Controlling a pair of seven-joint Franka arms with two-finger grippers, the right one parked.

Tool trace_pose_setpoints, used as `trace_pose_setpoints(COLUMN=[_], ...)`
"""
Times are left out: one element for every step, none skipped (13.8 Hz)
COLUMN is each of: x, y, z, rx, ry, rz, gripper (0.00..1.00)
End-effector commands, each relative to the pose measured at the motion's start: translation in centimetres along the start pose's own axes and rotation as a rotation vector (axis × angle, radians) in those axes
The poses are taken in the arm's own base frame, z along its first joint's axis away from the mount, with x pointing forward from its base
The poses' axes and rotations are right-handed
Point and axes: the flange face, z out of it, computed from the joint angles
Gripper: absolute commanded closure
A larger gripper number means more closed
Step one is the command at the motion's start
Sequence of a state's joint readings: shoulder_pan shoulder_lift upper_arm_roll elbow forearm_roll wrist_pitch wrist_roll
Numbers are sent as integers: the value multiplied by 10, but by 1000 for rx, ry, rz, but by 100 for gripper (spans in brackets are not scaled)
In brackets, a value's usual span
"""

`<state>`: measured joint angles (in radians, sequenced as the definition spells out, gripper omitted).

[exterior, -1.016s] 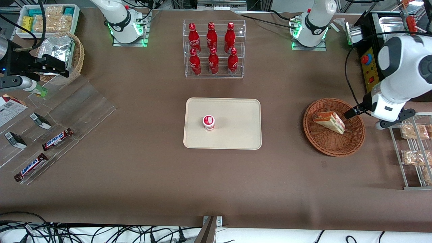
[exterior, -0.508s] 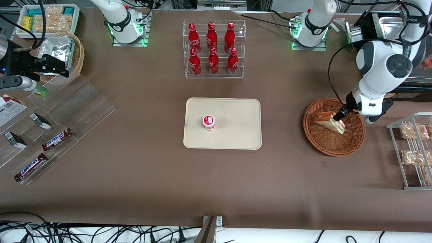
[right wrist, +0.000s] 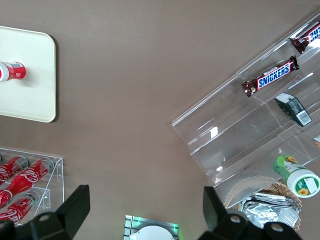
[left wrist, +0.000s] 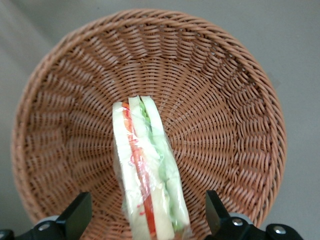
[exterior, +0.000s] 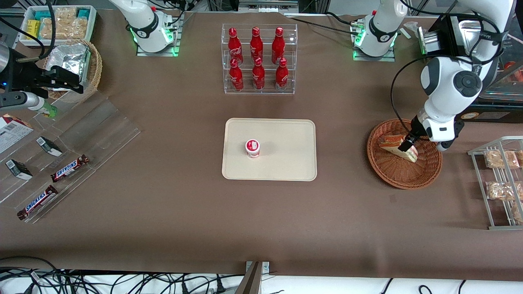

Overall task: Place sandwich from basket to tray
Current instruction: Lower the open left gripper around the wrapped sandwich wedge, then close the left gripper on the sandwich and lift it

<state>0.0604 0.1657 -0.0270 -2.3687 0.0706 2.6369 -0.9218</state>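
Sandwich lies in basket, standing on its edge. Claw hangs directly above it, wide open and holding nothing, one finger to each side. The sandwich's long axis runs between the fingers, so closing would likely pinch its bread faces.

Brown table: tray centre; basket toward working arm; end effector above basket.
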Motion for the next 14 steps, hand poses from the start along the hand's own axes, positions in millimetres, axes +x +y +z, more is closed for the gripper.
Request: trace_pose_setpoints(x=[-7, -8, -9, -9, -9, -9, -9, -9, -10, -10, -9, -6, -1, 6], y=[-3, -4, -5, -5, -6, -6, -6, -6, -5, -6, -4, -2, 3, 10], z=[21, 26, 33, 36, 37, 38, 39, 39, 38, 38, 34, 28, 15, -3], rx=[-11, -17, -14, -10, -8, -6, -5, -4, -4, -1, -2, 1, 14, 39], ry=[9, 12, 8, 4, 4, 4, 2, 2, 3, 3, 6, 6, 2, -9], rz=[-14, -15, -15, -15, -13, -12, -12, -3, 8, 13, 13, 12, 28, 42], gripper=[0, 0, 0, 0, 25, 66, 96, 100, 100, 100, 100, 100, 100, 100])
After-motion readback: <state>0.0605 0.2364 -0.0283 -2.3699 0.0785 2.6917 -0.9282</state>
